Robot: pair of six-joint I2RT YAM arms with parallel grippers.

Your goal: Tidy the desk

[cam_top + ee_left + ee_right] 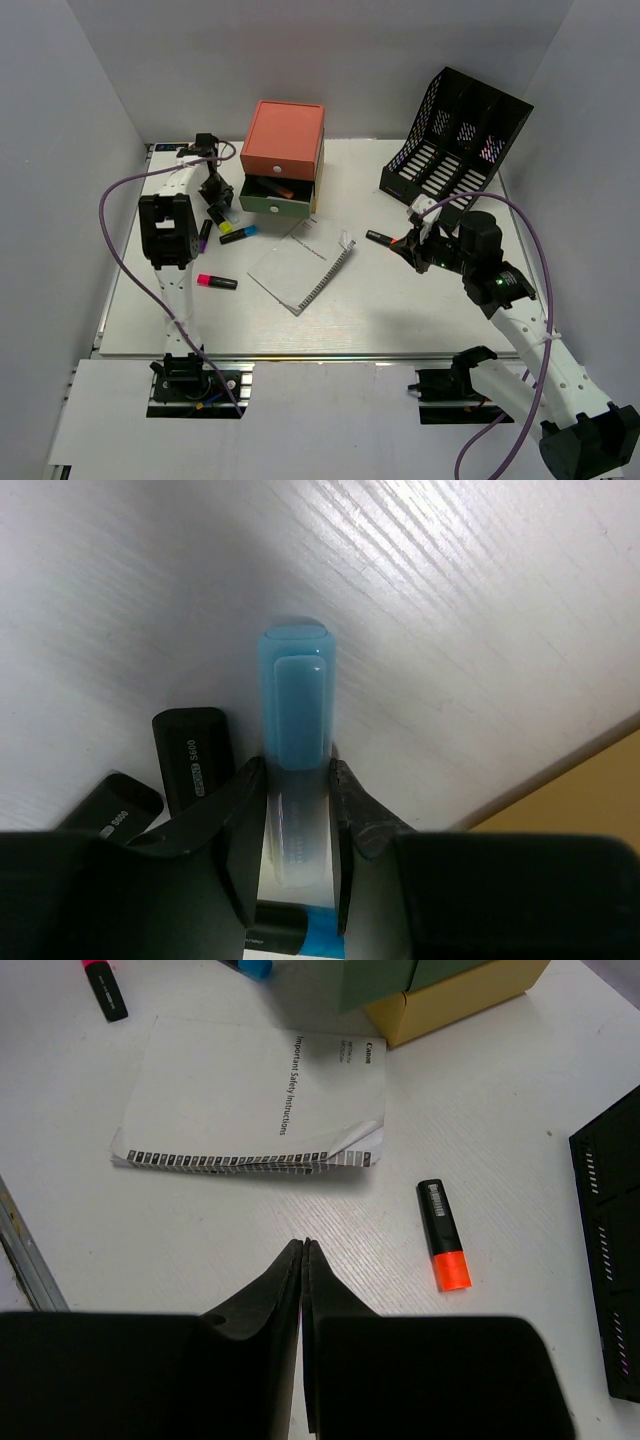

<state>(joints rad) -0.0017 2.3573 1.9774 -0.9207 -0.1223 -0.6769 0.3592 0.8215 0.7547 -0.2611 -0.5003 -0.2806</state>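
- The desk (400, 320) lies flat under both arms. Its long axis runs left to right, with the metal rail along the near edge.
- The left gripper (298, 780) stands narrow around a blue highlighter (297, 695), apparently touching both its sides.
- The right gripper (303, 1250) is pressed together and empty, above the desk near an orange highlighter (444, 1235).

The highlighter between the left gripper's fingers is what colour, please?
The highlighter is light blue; see left wrist view.
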